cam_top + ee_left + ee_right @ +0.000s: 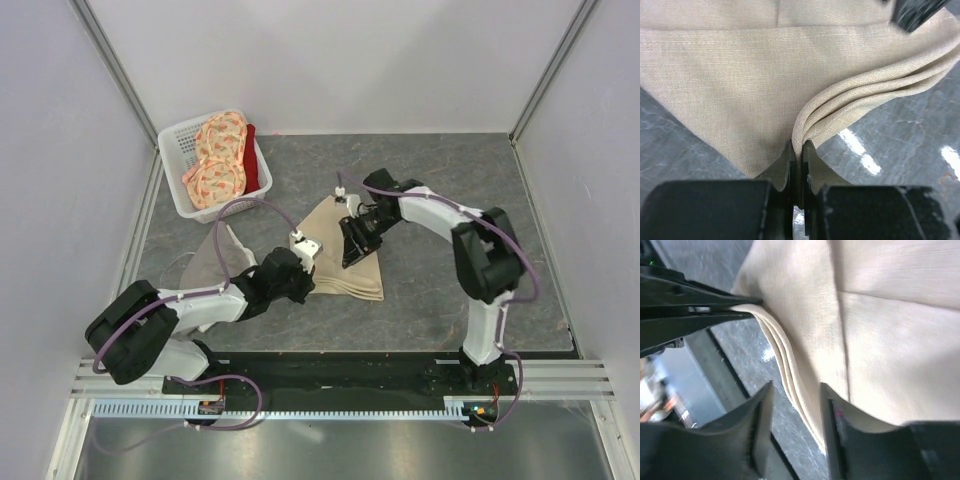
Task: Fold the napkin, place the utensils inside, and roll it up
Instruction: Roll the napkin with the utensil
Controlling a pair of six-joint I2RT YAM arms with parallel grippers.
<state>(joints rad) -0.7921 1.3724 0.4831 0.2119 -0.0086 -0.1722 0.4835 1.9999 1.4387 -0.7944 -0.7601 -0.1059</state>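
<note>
Left hand (797,150) is pinched tight and right hand (795,400) hangs spread apart, both over the grey surface (450,170). The folded napkin (740,90) lies between them, its layered edge in the left hand's grip and under the right hand. Well beyond the left hand, a white basket (172,150) holds orange floral cloths (218,160) and a red cloth (251,155).

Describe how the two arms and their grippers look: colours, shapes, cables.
The left arm and the right arm have white tubular links joined by bulky black rounded joints. A purple cable loops loosely off the left arm; another runs along the right. The left gripper and the right gripper have matte black, flat fingers that taper toward the tips. No markings are legible.
</note>
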